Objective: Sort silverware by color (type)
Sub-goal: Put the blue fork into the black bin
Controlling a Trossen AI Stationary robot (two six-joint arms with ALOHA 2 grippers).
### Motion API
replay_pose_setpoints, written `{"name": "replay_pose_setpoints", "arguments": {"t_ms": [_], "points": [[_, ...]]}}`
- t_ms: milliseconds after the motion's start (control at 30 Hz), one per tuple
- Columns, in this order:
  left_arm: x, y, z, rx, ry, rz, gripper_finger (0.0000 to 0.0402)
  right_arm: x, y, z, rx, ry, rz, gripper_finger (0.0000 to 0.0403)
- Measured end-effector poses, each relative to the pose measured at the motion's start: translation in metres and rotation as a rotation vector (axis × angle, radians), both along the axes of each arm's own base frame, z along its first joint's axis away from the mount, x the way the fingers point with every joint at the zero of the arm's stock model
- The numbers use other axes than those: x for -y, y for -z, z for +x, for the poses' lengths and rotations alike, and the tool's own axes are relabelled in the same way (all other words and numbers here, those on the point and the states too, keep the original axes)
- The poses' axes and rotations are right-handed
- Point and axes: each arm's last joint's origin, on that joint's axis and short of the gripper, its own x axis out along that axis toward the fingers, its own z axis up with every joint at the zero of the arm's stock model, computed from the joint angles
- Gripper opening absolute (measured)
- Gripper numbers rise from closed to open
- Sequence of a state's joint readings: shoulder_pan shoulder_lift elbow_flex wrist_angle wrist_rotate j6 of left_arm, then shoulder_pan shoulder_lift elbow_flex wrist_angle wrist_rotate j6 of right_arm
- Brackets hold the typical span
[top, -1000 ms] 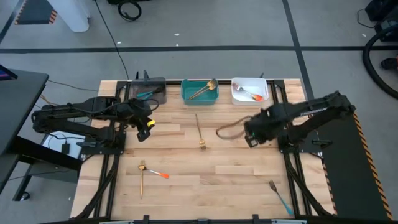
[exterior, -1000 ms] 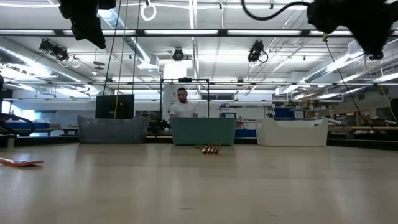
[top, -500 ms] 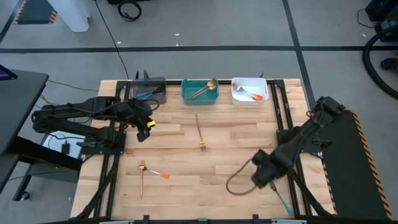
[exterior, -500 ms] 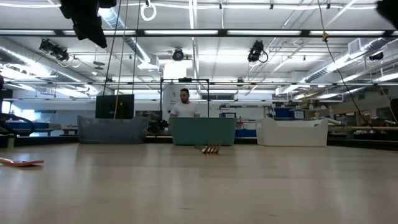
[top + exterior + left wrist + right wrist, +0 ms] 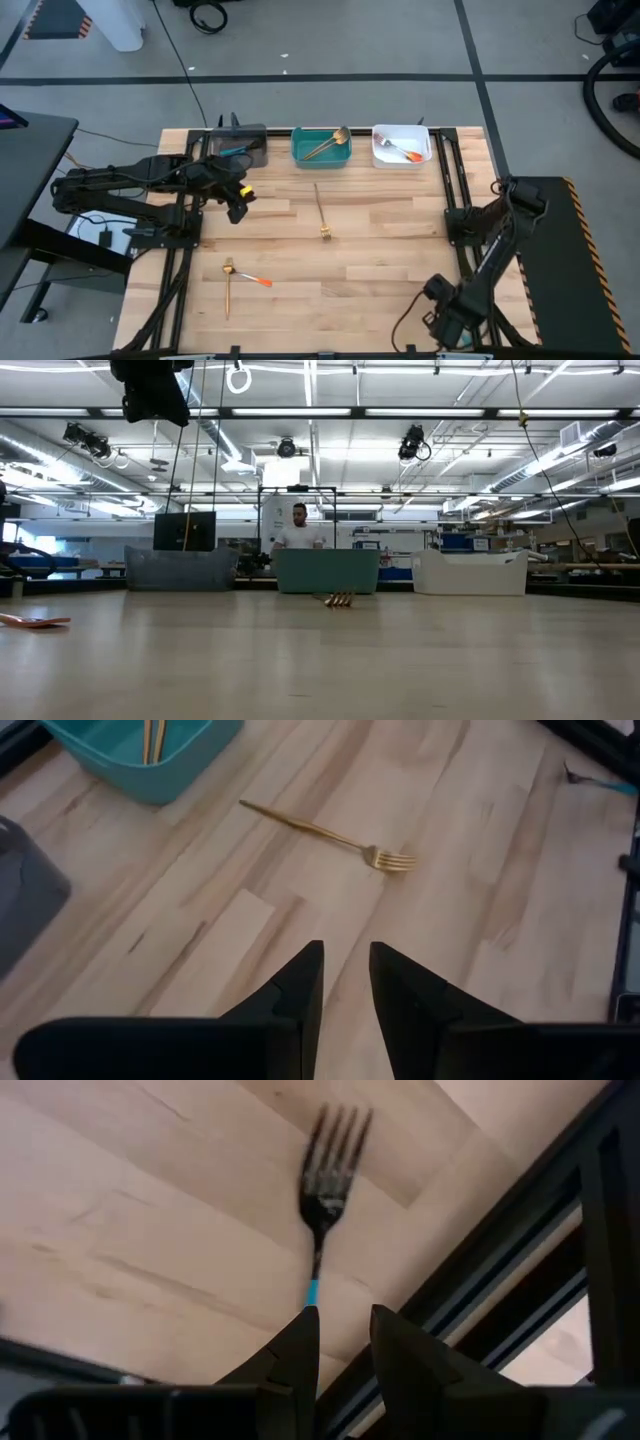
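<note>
Bins at upper centre hold some silverware, yet a gold fork (image 5: 322, 210), another pair lower left and the blue fork (image 5: 322, 1190) remain; right pincer (image 5: 343, 1335) narrowly open, empty.

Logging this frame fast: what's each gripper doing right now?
Left gripper: open, empty, above the table near the gold fork.
Right gripper: open, empty, over the blue-handled fork.

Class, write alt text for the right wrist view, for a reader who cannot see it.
A dark-headed fork with a blue handle lies on the pale wooden table, its handle running toward the narrow gap between the right gripper's two dark fingers. A black metal frame rail runs alongside the table edge.
</note>
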State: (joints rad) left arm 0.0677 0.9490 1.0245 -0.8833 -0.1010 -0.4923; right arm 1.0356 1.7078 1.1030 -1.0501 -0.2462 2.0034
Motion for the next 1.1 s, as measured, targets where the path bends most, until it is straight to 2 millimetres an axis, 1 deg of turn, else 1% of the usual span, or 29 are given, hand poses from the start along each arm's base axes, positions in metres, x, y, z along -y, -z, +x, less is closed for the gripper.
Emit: {"name": "replay_pose_setpoints", "arguments": {"t_ms": [167,367,467,633,767,1000,1033,1100], "points": [[0.0,0.0,0.0,0.008,-0.042,-0.039,0.0094,-0.009,0.009,-0.01,-0.003,0.019,-0.047,0.01],[0.0,0.0,0.0,0.016,-0.08,-0.076,0.0094,-0.014,0.021,-0.012,0.018,-0.018,-0.083,0.01],[0.0,0.0,0.0,0.018,-0.091,-0.086,0.0094,-0.013,0.029,-0.013,0.024,-0.036,-0.105,0.01],[0.0,0.0,0.0,0.02,-0.101,-0.095,0.0094,-0.008,0.039,-0.014,0.019,-0.045,-0.089,0.01],[0.0,0.0,0.0,0.021,-0.11,-0.103,0.0094,-0.01,0.04,-0.014,0.021,-0.062,-0.061,0.01],[0.0,0.0,0.0,0.021,-0.11,-0.103,0.0094,-0.013,0.034,-0.012,0.042,-0.049,-0.011,0.01],[0.0,0.0,0.0,0.021,-0.11,-0.103,0.0094,-0.015,0.034,-0.011,0.061,-0.028,0.0,0.01],[0.0,0.0,0.0,0.021,-0.111,-0.102,0.0094,-0.025,0.036,-0.009,0.087,0.019,0.072,0.0101]]}}
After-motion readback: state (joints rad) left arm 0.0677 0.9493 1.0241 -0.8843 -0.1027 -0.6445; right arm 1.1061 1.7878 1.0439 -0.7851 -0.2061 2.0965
